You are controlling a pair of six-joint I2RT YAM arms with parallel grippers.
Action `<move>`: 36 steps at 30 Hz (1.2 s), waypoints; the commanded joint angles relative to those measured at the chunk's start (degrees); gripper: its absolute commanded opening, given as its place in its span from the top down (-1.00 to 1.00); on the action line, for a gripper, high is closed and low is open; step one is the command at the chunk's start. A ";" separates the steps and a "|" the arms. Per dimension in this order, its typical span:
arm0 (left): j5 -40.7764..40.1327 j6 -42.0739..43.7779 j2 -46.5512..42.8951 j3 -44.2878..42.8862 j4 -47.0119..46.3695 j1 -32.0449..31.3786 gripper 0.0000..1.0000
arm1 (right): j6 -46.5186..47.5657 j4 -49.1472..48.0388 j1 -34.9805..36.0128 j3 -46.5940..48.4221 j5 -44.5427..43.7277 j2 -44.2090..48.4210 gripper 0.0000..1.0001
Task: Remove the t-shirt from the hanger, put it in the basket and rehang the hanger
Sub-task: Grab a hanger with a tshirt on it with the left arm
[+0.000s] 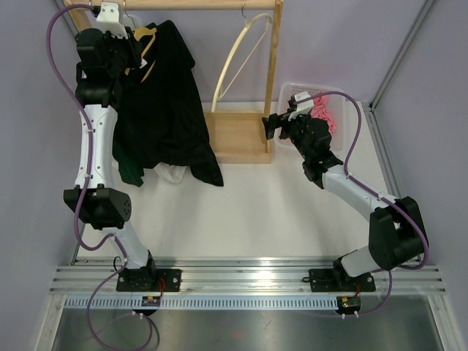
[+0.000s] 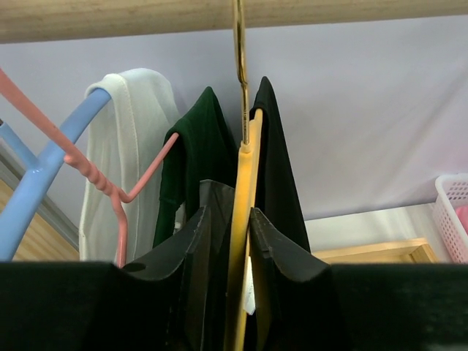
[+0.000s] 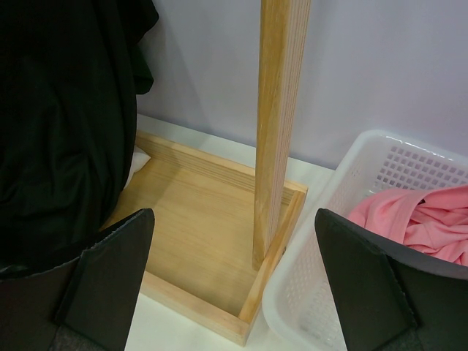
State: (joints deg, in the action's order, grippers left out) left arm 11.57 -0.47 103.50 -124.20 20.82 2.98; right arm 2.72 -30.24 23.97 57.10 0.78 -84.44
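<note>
Up in the upper left of the top view, the left gripper [image 1: 139, 45] is raised to the wooden rail [image 1: 183, 4] of the clothes rack, right against the hanging clothes. Its wrist camera shows the two dark fingers [image 2: 208, 219] pressed in from either side on the yellow hanger [image 2: 246, 168], which runs straight up between them to a metal hook [image 2: 239, 44] over the rail; the jaws are nearly together and closing on the hanger's near arm, below the neck. The black t-shirt [image 1: 172, 95] hangs on that hanger, draped over its right shoulder in the wrist view, and in the top view it falls in a long dark mass down to the table [image 1: 278, 212], just left of the rack's wooden base tray [image 1: 234, 135]. Beside it on the rail hang a dark green garment [image 2: 201, 146] on a pink hanger [image 2: 110, 191] and a white garment [image 2: 131, 146] on a blue hanger [image 2: 51, 161]. An empty cream hanger [image 1: 241, 58] hangs further right on the rail, apart from the clothes. The right gripper [image 1: 272, 124] is well above the table at the centre right of the top view, near the rack's upright post [image 1: 276, 73]. Its jaws are spread wide and hold nothing; between them its own camera sees the post and the base tray. At the right stands a white plastic basket [image 3: 329, 219] with a pink cloth [image 3: 417, 216] in it, touching the corner of the tray.
</note>
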 commanded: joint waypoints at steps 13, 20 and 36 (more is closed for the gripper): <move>-0.77 -0.41 -2.08 -2.44 -5.00 -0.17 1.00 | 0.36 -0.61 0.38 2.05 0.89 1.04 -0.99; -0.23 -3.31 -1.82 -4.37 -8.25 -0.61 1.00 | 0.27 -0.61 0.29 2.05 1.07 0.95 -0.99; 3.10 -5.59 -6.64 -6.32 -7.73 -0.96 1.00 | -0.35 -0.26 0.38 3.81 2.21 -0.90 -0.99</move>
State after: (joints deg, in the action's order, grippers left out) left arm 12.49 -5.08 102.28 -130.02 20.75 2.09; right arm 2.66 -30.11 23.97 58.13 1.34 -84.55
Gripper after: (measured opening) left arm 0.057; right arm 0.993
